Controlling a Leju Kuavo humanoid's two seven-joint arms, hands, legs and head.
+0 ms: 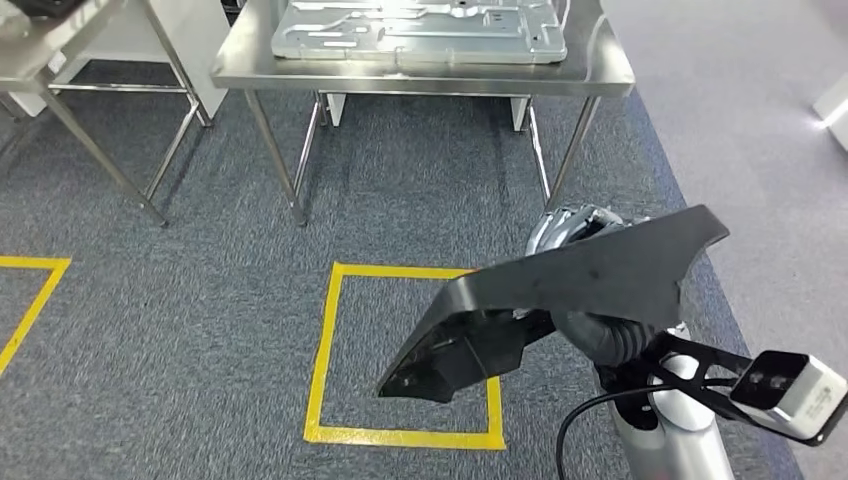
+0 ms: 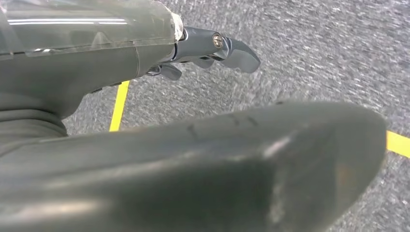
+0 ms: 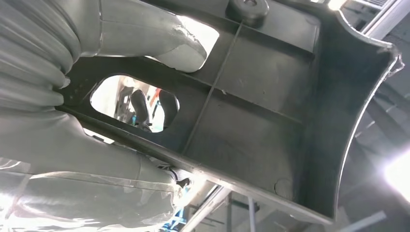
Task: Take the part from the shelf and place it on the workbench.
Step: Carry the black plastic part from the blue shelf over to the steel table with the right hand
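Observation:
A flat black plastic part (image 1: 590, 275) with raised edges and an oval cut-out hangs tilted above the carpet at the lower right, and my right hand (image 1: 572, 226) grips it from beneath. Seen from the right wrist, the part's ribbed underside (image 3: 270, 111) lies against my right hand (image 3: 96, 145), the thumb (image 3: 164, 38) pressed on it beside the cut-out. The steel workbench (image 1: 420, 78) stands ahead at the top of the head view. My left hand (image 2: 159, 63) hangs over the carpet holding nothing, its dark fingers (image 2: 232, 48) loosely extended.
A grey stamped metal plate (image 1: 420, 30) lies on the workbench. A second steel table (image 1: 60, 50) stands at the upper left. A yellow tape square (image 1: 330, 340) marks the grey carpet before the bench, with another tape corner (image 1: 30, 300) at the left.

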